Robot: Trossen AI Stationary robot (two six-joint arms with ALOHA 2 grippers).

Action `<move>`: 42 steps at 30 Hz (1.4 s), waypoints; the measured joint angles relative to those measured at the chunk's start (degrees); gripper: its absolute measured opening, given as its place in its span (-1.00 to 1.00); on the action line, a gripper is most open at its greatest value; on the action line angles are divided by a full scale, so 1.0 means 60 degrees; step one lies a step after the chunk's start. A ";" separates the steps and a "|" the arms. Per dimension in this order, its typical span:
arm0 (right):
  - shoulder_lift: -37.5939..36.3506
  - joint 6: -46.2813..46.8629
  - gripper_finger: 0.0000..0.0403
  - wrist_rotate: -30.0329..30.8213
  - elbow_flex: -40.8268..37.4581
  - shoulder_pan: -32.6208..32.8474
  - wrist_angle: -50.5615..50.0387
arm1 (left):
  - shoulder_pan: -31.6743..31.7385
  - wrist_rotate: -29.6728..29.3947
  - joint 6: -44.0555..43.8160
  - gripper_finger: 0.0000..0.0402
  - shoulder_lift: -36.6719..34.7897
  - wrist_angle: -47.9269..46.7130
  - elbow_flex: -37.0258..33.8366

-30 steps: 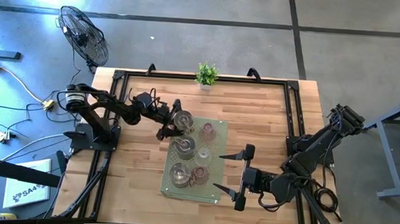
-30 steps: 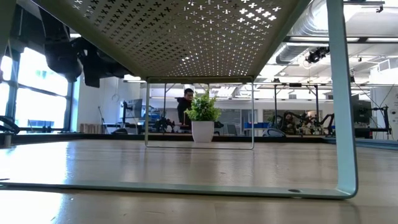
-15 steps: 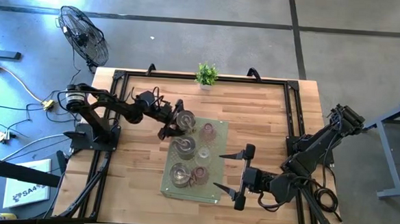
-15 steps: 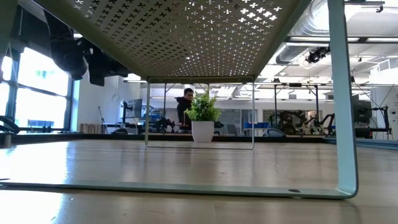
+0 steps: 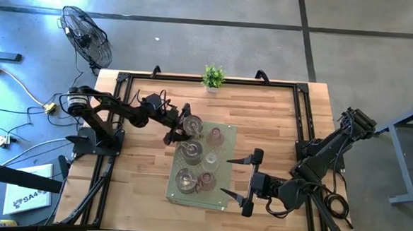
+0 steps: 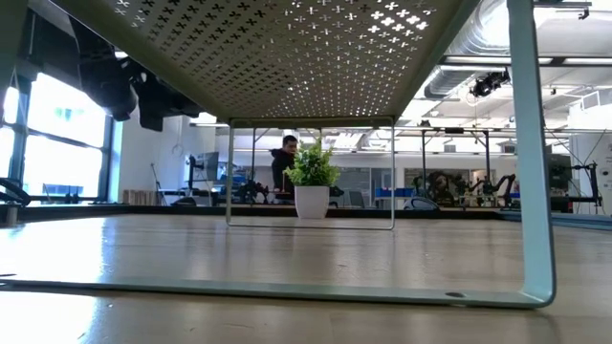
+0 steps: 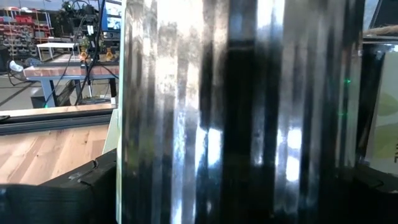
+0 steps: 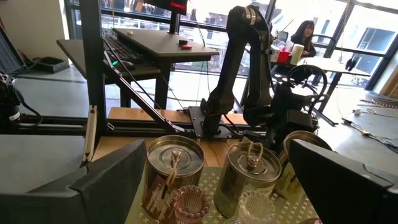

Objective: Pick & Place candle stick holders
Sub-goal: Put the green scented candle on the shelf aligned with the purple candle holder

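Six candle stick holders sit on a pale perforated tray (image 5: 220, 194) that stands raised on thin legs in the middle of the table (image 5: 139, 183), nearer its front edge than its far one. Three are shiny silver metal holders, upright, in a row down the tray's left side: the far one (image 5: 190, 125) at the tray's far left corner, the middle one (image 5: 187, 153) halfway down, the near one (image 5: 185, 178) toward the front left corner. Beside them toward the tray's right side stand three smaller glass cups: a pink one (image 5: 214, 136) at the far end, a clear one (image 5: 209, 158) in the middle, and a pink one (image 5: 206, 180) at the near end. All six stand with their long axes vertical, the glass cups with open tops up.

The left gripper (image 5: 179, 130) is at the tray's far left corner, its fingers closed around the far silver holder, whose ribbed metal side fills the left wrist view.

The right gripper (image 5: 240, 179) waits just off the tray's right edge near its front right corner, fingers spread wide and holding nothing, pointing toward the tray.

A small green potted plant (image 5: 213, 77) stands at the middle of the table's far edge, well apart from the tray.
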 joint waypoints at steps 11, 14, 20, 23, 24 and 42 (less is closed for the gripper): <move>0.0000 0.0000 0.93 -0.0004 0.0000 -0.0003 -0.0009 | 0.0015 0.0718 0.0130 0.74 0.0000 -0.0061 0.0004; 0.0000 0.0000 0.93 -0.0001 0.0000 -0.0001 -0.0011 | 0.0015 0.0725 0.0126 0.74 0.0000 -0.0064 0.0000; 0.0000 0.0066 0.93 -0.0003 0.0000 0.0000 -0.0108 | 0.0011 0.0787 0.0049 0.89 0.0007 0.0044 -0.0009; -0.0004 0.0219 0.93 0.0000 0.0000 0.0000 -0.0255 | 0.0011 0.0786 -0.0044 0.74 0.0014 0.0009 0.0084; -0.0004 0.0222 0.93 0.0007 0.0000 -0.0004 -0.0287 | 0.0011 0.0787 -0.0051 0.73 0.0017 -0.0030 0.0135; -0.0004 0.0503 0.93 0.0063 0.0000 -0.0002 -0.0445 | 0.0007 0.1883 -0.0562 0.84 0.0029 -0.0017 0.0822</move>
